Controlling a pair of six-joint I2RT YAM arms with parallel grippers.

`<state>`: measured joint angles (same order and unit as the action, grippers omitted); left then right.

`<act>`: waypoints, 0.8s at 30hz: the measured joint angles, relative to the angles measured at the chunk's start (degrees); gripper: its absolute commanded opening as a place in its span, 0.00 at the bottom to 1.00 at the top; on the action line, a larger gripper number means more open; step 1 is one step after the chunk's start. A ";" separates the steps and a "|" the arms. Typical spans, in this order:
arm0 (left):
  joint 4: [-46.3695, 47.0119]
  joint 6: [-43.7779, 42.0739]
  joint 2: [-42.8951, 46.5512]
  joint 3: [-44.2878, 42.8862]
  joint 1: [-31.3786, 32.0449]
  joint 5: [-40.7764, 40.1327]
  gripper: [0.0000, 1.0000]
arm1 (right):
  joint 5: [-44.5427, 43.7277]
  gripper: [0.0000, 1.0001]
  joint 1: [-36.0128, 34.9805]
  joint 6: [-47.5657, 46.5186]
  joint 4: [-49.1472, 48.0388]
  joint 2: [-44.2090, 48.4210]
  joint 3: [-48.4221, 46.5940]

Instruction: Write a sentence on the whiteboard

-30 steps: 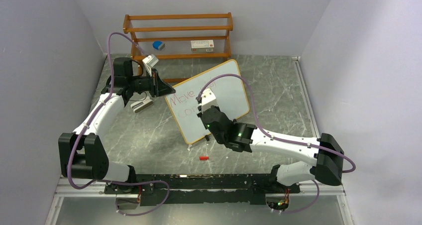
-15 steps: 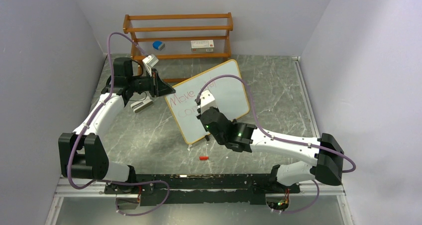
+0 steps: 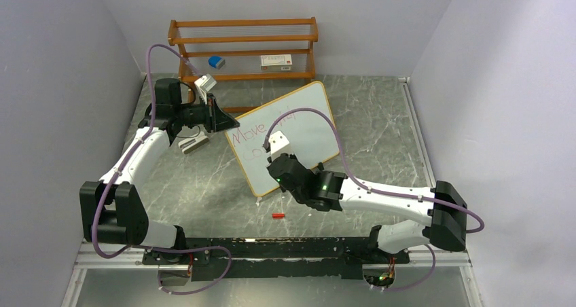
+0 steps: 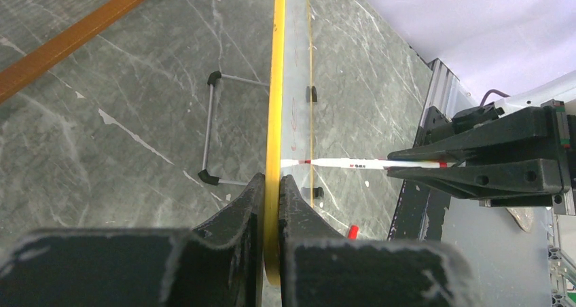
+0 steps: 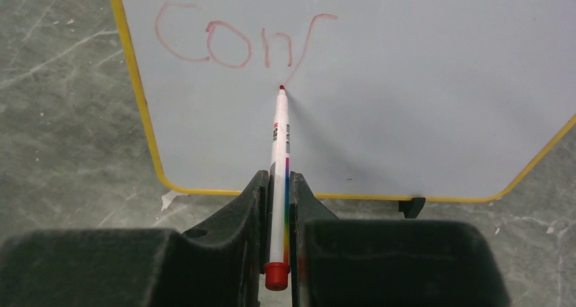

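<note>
The whiteboard point(image 3: 309, 123) stands tilted on the table, with red writing "Move" and, below it, "Cons" point(image 5: 224, 45). My left gripper point(image 3: 227, 122) is shut on the yellow frame at the board's left edge point(image 4: 274, 117), jaws on either side of it point(image 4: 272, 185). My right gripper point(image 3: 273, 161) is shut on a white marker point(image 5: 278, 151) with a rainbow stripe and a red end. Its red tip touches the board at the bottom of the last stroke. The marker also shows in the left wrist view point(image 4: 346, 163).
A red marker cap point(image 3: 277, 216) lies on the table in front of the board. The brown slatted rack point(image 3: 244, 49) at the back holds a blue object point(image 3: 216, 62) and a white box point(image 3: 276, 62). A metal object point(image 3: 192, 144) lies by the left arm. A wire stand point(image 4: 212, 127) props up the board's back.
My right gripper and wrist have shifted down and slightly towards me along the board's lower part with the marker. The left arm and the board have not moved.
</note>
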<state>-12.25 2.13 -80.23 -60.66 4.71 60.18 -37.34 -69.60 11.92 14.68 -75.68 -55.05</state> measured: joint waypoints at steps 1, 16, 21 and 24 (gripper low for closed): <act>0.00 0.00 0.00 0.00 0.00 0.02 0.05 | 0.09 0.00 -0.24 0.11 0.20 0.00 0.00; 0.00 0.00 0.00 0.00 0.00 0.02 0.05 | -3.43 0.00 -0.61 -0.94 -4.37 3.30 0.87; 0.00 0.00 0.00 0.00 0.00 0.02 0.05 | -3.91 0.00 0.15 -1.81 -5.99 2.62 0.87; 0.00 0.00 0.02 0.00 0.00 0.02 0.05 | -3.78 0.00 0.46 -2.08 -6.73 1.92 0.87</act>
<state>-12.25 2.13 -80.20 -60.66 4.71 60.20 -41.12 -69.14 9.85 7.94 -73.76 -54.17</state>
